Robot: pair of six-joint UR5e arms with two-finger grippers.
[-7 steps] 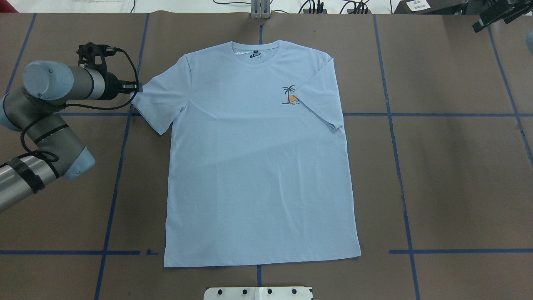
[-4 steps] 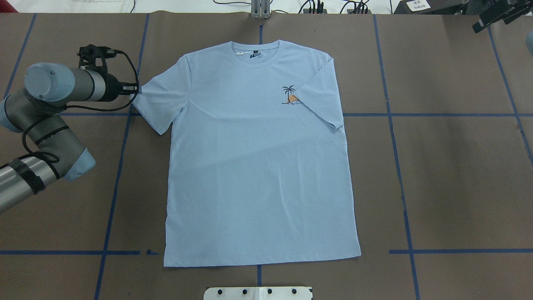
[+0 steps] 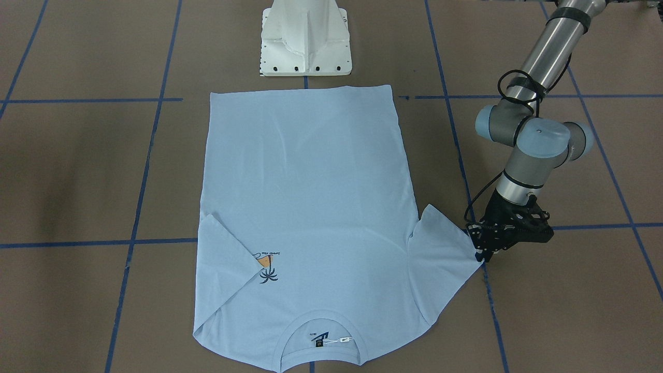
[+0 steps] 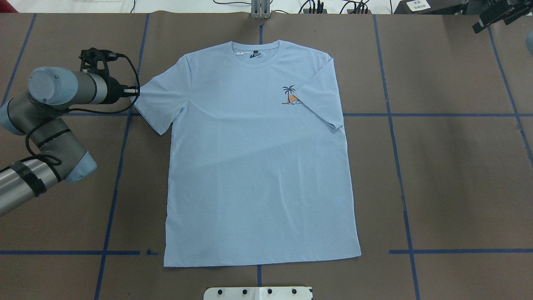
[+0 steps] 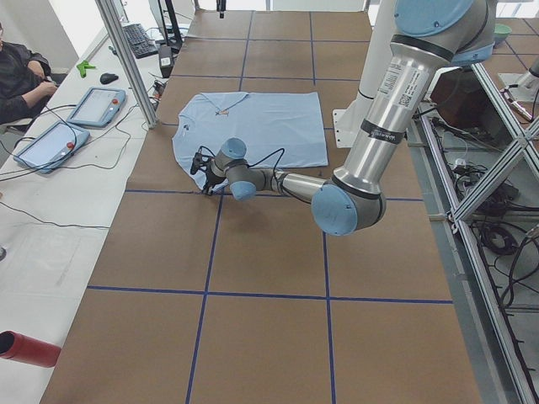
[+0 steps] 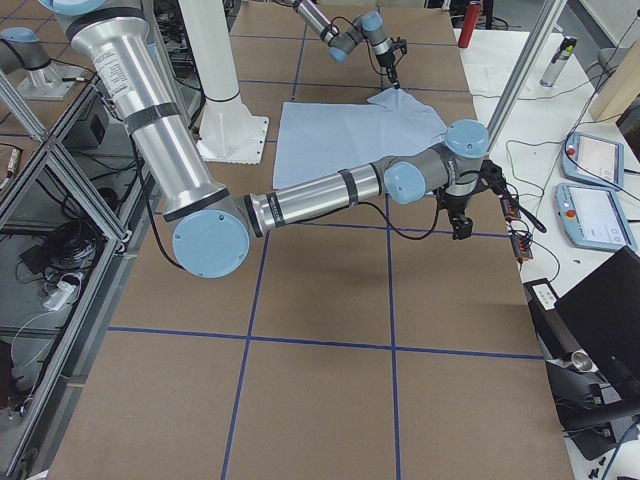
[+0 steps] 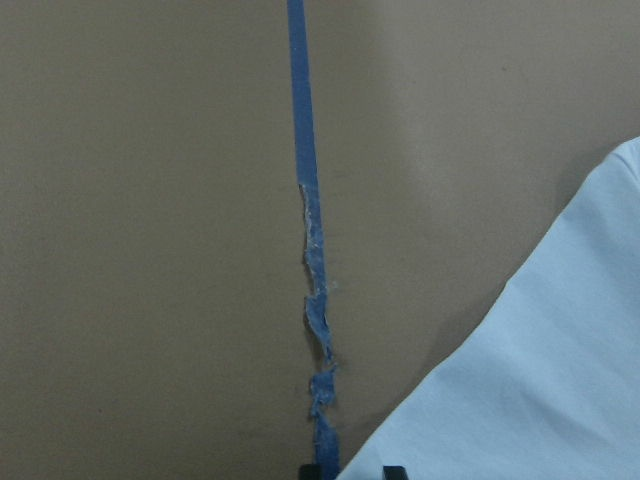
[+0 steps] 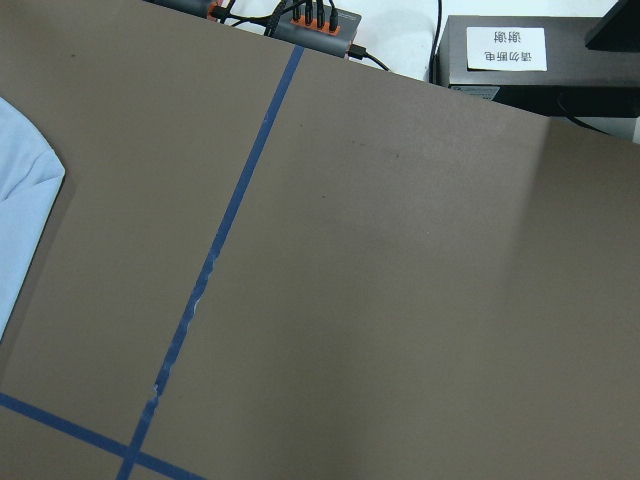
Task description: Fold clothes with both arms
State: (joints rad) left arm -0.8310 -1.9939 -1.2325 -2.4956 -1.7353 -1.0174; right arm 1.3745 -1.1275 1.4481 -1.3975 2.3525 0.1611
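Note:
The pale-blue T-shirt [image 4: 258, 166] lies flat, chest up, with the palm print [image 4: 290, 96] and neck label [image 4: 254, 55] showing. One sleeve [image 4: 320, 100] is folded in over the chest. The other sleeve [image 4: 160, 102] is spread out. My left gripper [image 4: 136, 89] points down at that sleeve's outer corner [image 3: 469, 248]. In the left wrist view the left gripper [image 7: 348, 472] has its fingertips apart, with the sleeve edge [image 7: 540, 380] running in between them. The right gripper [image 6: 461, 230] hangs over bare table beyond the shirt, and it is wide open.
The white pedestal base [image 3: 305, 36] stands past the shirt's hem. Blue tape lines [image 4: 118, 166] cross the brown table. Side benches hold tablets [image 5: 93, 105] and cables, and a person [image 5: 21, 76] sits there. An aluminium post [image 5: 126, 59] rises at the table edge.
The left wrist has sunk slightly, with its tip still at the sleeve corner. The shirt lies as before.

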